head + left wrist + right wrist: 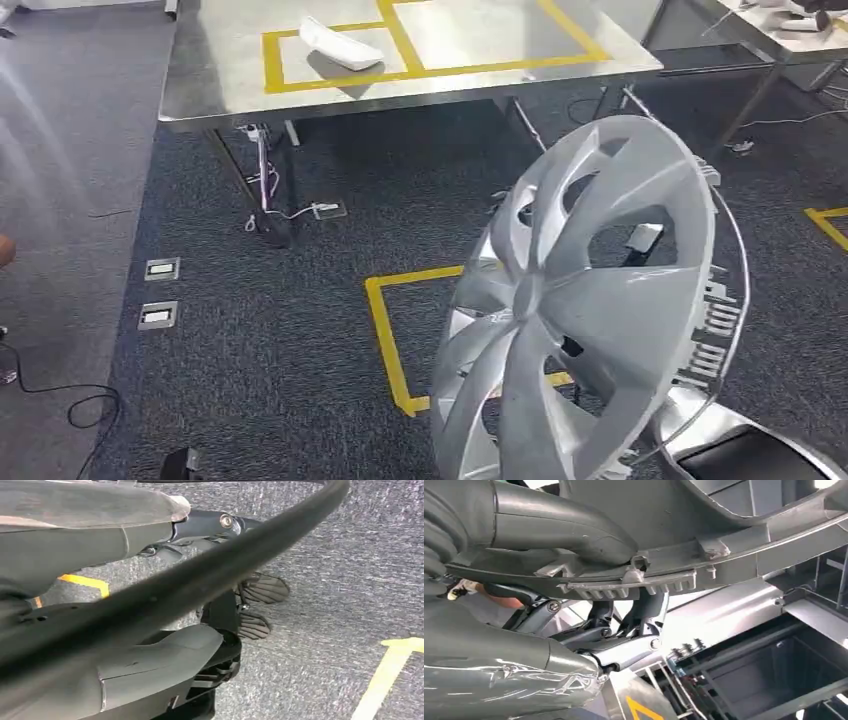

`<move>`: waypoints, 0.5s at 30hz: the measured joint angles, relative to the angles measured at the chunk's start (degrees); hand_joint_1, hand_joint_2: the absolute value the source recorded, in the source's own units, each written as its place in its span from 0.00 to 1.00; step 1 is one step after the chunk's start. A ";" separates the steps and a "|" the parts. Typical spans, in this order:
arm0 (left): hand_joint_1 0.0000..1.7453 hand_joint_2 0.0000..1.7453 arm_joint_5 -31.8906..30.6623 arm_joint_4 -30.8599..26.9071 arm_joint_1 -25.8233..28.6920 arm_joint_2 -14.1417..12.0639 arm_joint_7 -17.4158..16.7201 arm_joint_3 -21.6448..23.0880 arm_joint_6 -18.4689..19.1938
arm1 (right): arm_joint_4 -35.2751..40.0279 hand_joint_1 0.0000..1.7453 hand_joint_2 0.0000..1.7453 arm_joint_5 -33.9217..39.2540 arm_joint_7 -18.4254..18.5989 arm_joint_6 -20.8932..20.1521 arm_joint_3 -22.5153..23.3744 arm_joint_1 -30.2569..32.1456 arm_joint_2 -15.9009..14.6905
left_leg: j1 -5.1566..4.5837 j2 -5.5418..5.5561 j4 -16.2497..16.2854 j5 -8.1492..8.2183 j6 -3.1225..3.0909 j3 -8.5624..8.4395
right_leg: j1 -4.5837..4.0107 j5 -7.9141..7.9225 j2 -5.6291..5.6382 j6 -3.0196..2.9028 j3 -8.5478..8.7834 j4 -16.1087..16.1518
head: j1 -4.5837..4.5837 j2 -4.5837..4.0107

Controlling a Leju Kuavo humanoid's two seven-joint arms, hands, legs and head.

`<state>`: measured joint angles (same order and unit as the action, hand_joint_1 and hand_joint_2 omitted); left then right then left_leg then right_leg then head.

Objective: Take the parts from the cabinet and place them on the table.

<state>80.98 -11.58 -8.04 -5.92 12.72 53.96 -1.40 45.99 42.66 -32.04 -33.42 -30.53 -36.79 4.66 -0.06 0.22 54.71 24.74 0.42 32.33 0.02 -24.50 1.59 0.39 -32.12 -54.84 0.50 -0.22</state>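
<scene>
A silver wheel cover with curved spokes stands tilted on edge above the carpet, low and right of centre in the head view. My right hand grips its rim: the thick grey thumb lies over the rim's inner side and the darker fingers close from the other side. My right forearm comes in behind the cover. A white part lies in a yellow-taped square on the steel table ahead. My left hand hangs over the carpet and holds nothing.
Yellow tape marks a square on the dark carpet under the wheel cover. Cables and floor sockets lie to the left. A second table stands at the far right. A dark open cabinet frame is behind my right hand.
</scene>
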 joint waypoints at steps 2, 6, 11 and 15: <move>0.00 1.00 -0.15 0.00 0.00 -0.09 0.02 0.00 -0.13 | -0.02 1.00 1.00 0.00 -0.13 0.09 -0.15 0.01 0.00 | 0.00 0.00 -0.03 0.00 0.00 -0.01 | -0.02 0.00 0.00 0.00 -0.02 0.00 | 0.00 0.00; 0.00 1.00 -0.24 0.00 0.00 -0.13 0.00 0.00 -0.20 | 0.00 1.00 1.00 -0.42 -0.57 1.14 -0.33 0.04 -0.02 | 0.03 -0.01 -0.07 -0.01 0.01 -0.05 | -0.07 0.00 0.00 -0.01 -0.02 -0.01 | 0.02 0.00; 0.00 1.00 -0.42 0.00 0.00 -0.17 0.00 0.00 -0.20 | 0.00 1.00 1.00 -0.66 -0.66 1.33 -0.52 0.06 -0.02 | 0.05 -0.01 -0.10 -0.02 0.02 -0.08 | -0.09 -0.01 0.01 -0.01 -0.01 -0.02 | 0.05 0.00; 0.00 1.00 -0.35 0.00 -0.01 -0.22 0.04 0.00 -0.13 | 0.02 1.00 1.00 -0.66 -0.94 1.68 -0.66 0.07 -0.02 | 0.05 -0.01 -0.10 -0.02 0.02 -0.08 | -0.09 -0.02 0.02 -0.02 -0.01 -0.02 | 0.02 0.00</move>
<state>80.63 -11.58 -8.05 -6.14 12.76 53.96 -1.53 46.01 42.01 -32.98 -31.74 -31.19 -36.73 4.63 -0.01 0.21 54.61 24.72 0.45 32.25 -0.07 -24.51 1.61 0.37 -32.13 -54.85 0.52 -0.22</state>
